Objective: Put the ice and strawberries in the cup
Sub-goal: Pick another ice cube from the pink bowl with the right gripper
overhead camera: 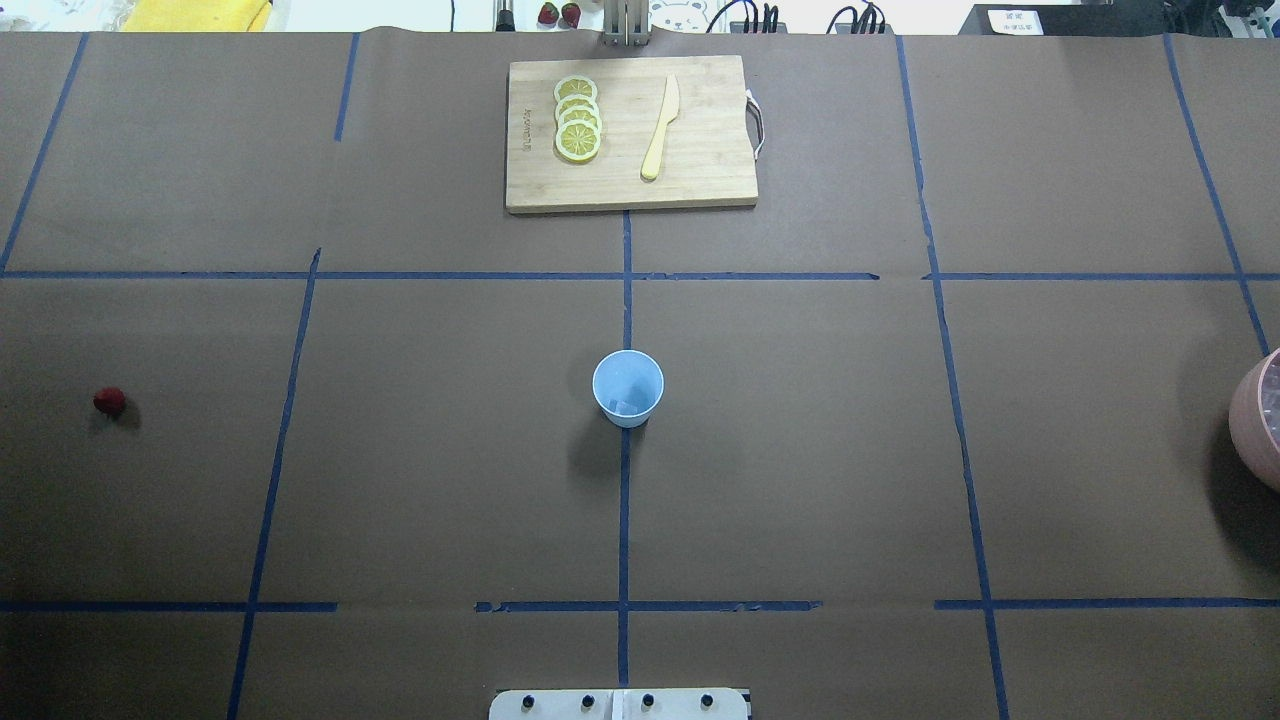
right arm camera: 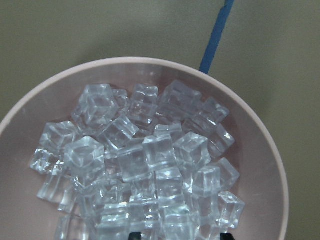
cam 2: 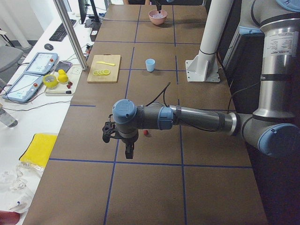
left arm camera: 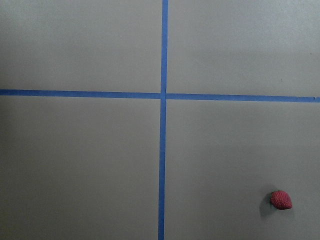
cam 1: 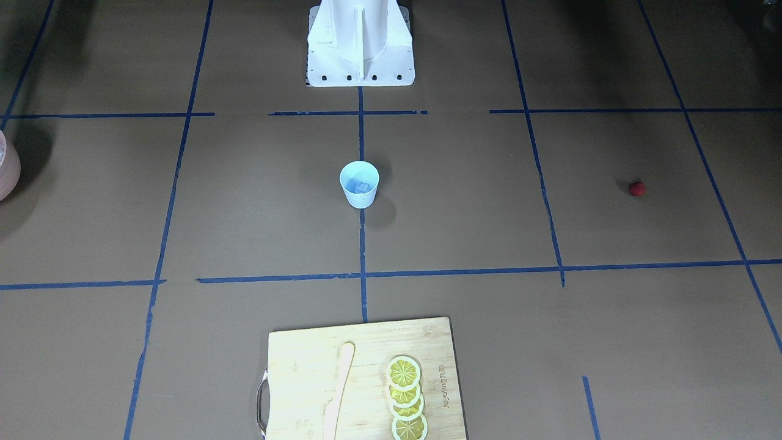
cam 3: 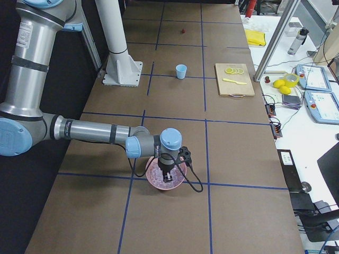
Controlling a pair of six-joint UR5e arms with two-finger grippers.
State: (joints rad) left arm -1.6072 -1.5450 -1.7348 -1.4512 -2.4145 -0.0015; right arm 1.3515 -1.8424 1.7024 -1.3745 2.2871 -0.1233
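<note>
ice [cam 1: 363, 187] in cup [cam 1: 359, 200] from front, strawberry [cam 1: 637, 189] apart, left end effector [cam 2: 129, 151], right end effector [cam 3: 167, 178], grip untellable

The desk [overhead camera: 400, 480] is lit dimly and unevenly from above. A soft shadow is cast beside the cup [overhead camera: 628, 388]. The white base [cam 1: 360, 43] is overexposed in the front-facing view, whose upper corners are darkened. Glints are seen on the ice cubes [right arm camera: 145, 165], which are rendered sharply.

Tabletop [overhead camera: 800, 450]: one each of cup [overhead camera: 628, 388], strawberry [overhead camera: 109, 401], knife [overhead camera: 661, 128], board [overhead camera: 700, 170], bowl [overhead camera: 1250, 430]; four lemon slices [overhead camera: 578, 117].
</note>
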